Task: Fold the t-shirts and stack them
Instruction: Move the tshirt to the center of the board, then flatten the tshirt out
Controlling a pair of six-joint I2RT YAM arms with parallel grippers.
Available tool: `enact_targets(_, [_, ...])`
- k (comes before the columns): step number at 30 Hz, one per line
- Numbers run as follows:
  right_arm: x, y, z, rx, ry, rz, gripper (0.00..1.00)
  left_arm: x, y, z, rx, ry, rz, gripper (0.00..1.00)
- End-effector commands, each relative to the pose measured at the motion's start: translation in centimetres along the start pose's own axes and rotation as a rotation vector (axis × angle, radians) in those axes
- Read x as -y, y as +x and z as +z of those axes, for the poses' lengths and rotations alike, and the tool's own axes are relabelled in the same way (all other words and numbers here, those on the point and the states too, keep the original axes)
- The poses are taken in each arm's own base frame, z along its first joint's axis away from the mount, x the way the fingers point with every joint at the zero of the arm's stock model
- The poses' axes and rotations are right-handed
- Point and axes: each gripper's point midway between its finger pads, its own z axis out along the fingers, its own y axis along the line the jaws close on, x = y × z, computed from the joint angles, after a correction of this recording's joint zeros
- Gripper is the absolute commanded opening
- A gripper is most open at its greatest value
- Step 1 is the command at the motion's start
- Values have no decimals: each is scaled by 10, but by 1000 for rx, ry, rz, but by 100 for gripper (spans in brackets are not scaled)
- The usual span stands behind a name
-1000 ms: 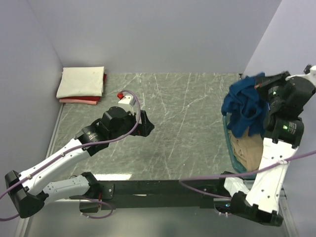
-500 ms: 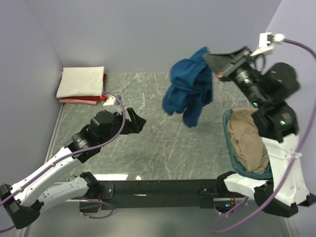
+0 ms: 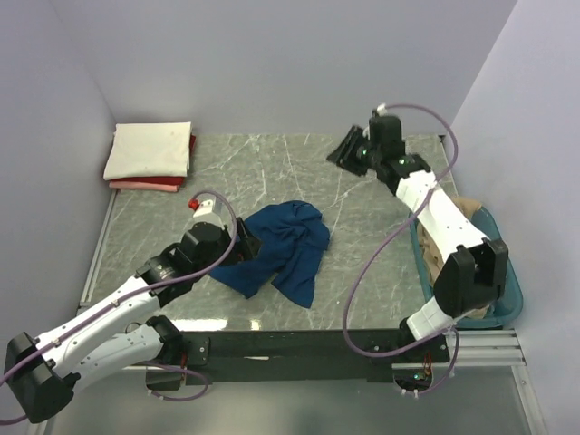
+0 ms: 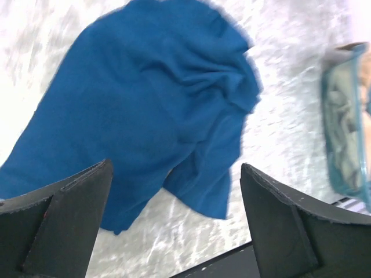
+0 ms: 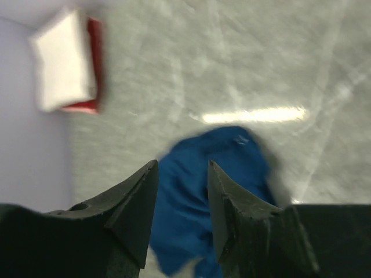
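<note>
1. Near edge: a black base rail point(image 3: 290, 346) is running between the two arm mounts. The left arm point(image 3: 118, 304) is reaching from it up and right across the counter point(image 3: 381, 281), with a purple cable point(image 3: 210, 195) looping over its wrist.
2. The left jaws are standing wide apart and holding nothing. They are hovering at the left edge of the dark blue t-shirt point(image 3: 283, 246); cannot tell whether they are touching the cloth. In the left wrist view the shirt is filling the gap between the two black fingers point(image 4: 64, 226).
3. The dark blue t-shirt is lying crumpled and unfolded on the middle of the counter, a little toward the near side. Its print is not showing.
4. Right side: a teal tub point(image 3: 517, 283) is sitting at the counter's right edge, with a tan t-shirt point(image 3: 436, 263) bunched inside it. The right arm point(image 3: 435, 204) is crossing over the tub and hiding much of it.
5. The right jaws are hanging raised over the far centre-right of the counter, well apart from the blue shirt. They are standing somewhat apart with nothing between them; the right wrist view is looking down through the gap at the blue cloth.
6. Far left corner: a folded cream t-shirt point(image 3: 149, 149) is lying on top of a red/pink t-shirt point(image 3: 149, 185), stacked beside the left wall point(image 3: 45, 136) and well apart from everything else.
</note>
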Motion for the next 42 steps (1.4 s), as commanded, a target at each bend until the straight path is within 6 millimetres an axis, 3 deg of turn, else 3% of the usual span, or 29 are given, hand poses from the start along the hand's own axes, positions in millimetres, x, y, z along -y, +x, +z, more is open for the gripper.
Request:
enact_targets(1, [29,25,-22,17,59,-77,47,-7,6,5,17,-9,-77,95])
enact_targets(3, [39,44,-37,28,47,-69,47,-21,20,8,3,-34,-85,94])
enact_targets(4, [62,76,-33,-17,67,-62,47,-25,25,9,-3,-41,-99,92])
enact_targets(5, [69,91,-35,-30,69,-60,47,-28,29,11,-5,-41,-107,91])
enact_targets(6, [62,105,-45,-32,34,-73,47,-38,39,13,-21,-62,-107,91])
enact_targets(7, [81,135,-44,-76,58,-78,47,-41,44,15,-28,-69,-119,88])
enact_targets(9, [81,166,-52,-109,39,-84,47,-54,56,17,-43,-103,-132,85])
enact_targets(10, [94,190,-52,-148,48,-85,47,-57,61,18,-55,-107,-136,83])
enact_targets(12, [99,220,-56,-193,42,-76,47,-66,71,21,-65,-123,-149,82])
enact_targets(13, [89,236,-59,-219,6,-101,47,-68,73,22,-67,-127,-154,81])
enact_targets(17, [91,269,-56,-266,36,-126,47,-76,80,27,-74,-152,-147,80])
enact_targets(23, [90,288,-42,-285,56,-144,50,-81,88,39,-90,-179,-134,82])
enact_targets(30, [96,291,-20,-276,132,-156,50,-83,86,52,-83,-217,-114,78])
enact_targets(33, [101,289,-15,-260,162,-159,47,-84,82,57,-68,-233,-100,67])
enact_targets(35, [100,287,-14,-248,165,-158,41,-85,80,59,-54,-242,-92,52])
enact_targets(36, [96,284,-13,-241,159,-157,29,-84,78,61,-56,-247,-82,37])
enact_targets(38, [92,278,-16,-223,155,-159,15,-81,71,63,-43,-259,-71,22])
enact_targets(39, [93,274,-19,-218,167,-164,4,-83,70,61,-53,-280,-56,7])
enact_targets(40, [87,267,-24,-199,153,-166,0,-82,64,60,-38,-287,-50,1])
enact_targets(42, [90,254,-32,-164,190,-186,0,-71,44,53,-1,-276,-40,1])
